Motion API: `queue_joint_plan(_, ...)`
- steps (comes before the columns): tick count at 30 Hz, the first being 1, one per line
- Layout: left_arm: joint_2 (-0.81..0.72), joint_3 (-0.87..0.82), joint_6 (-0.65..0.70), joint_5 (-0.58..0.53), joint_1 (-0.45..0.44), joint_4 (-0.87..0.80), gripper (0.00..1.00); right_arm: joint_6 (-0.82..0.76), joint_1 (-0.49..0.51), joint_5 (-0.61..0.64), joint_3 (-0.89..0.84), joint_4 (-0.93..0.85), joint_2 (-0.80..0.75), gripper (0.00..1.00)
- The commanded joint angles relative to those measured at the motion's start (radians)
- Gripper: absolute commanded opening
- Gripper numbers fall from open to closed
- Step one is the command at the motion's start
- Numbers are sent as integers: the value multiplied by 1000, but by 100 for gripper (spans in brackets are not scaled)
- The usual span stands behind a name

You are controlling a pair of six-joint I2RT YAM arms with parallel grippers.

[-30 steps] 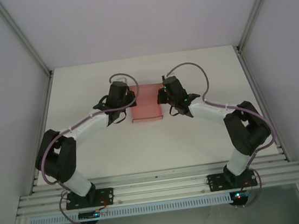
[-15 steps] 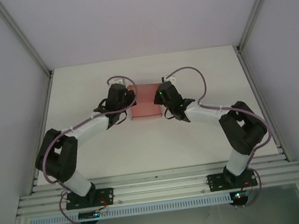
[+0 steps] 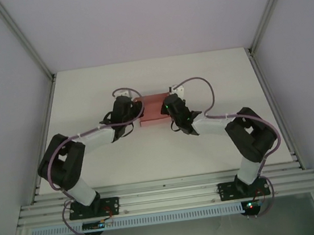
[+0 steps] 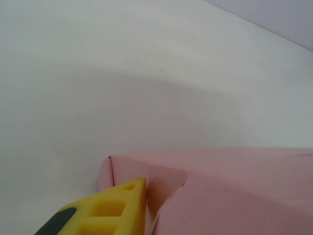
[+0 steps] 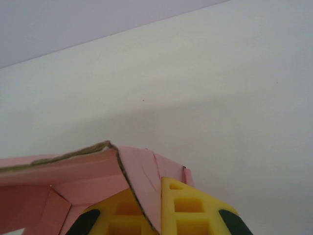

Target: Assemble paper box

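The paper box is pink card, partly folded, held up above mid-table between my two grippers. My left gripper holds its left end. In the left wrist view one yellow finger presses against a pink side flap, and the card hides the other finger. My right gripper holds the right end. In the right wrist view a raised pink wall, its raw edge showing, runs between the two yellow fingers, which are shut on it.
The white table stretches around the box. Grey enclosure walls and metal posts stand at its sides. An aluminium rail carries the arm bases at the near edge.
Both grippers have closed in on the box from its two sides. The right wrist moved left and lower. The pink card now looks shorter from above, its sides folded up.
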Motion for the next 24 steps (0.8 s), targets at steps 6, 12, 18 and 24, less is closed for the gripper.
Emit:
queue_joint_plan(6, -89, -141, 91, 80, -56, 122, 29, -56, 63, 51, -110, 59, -45, 0)
queue_joint_plan(12, -209, -205, 129, 37, -64, 59, 49, -104, 77, 74, -196, 133, -81, 0)
queue_joint_plan(18, -362, -272, 100, 17, -65, -66, 100, -200, 105, 110, -263, 201, -86, 0)
queue_joint_plan(24, -519, -296, 52, -21, -67, -268, 99, -251, 128, 119, -287, 233, -100, 0)
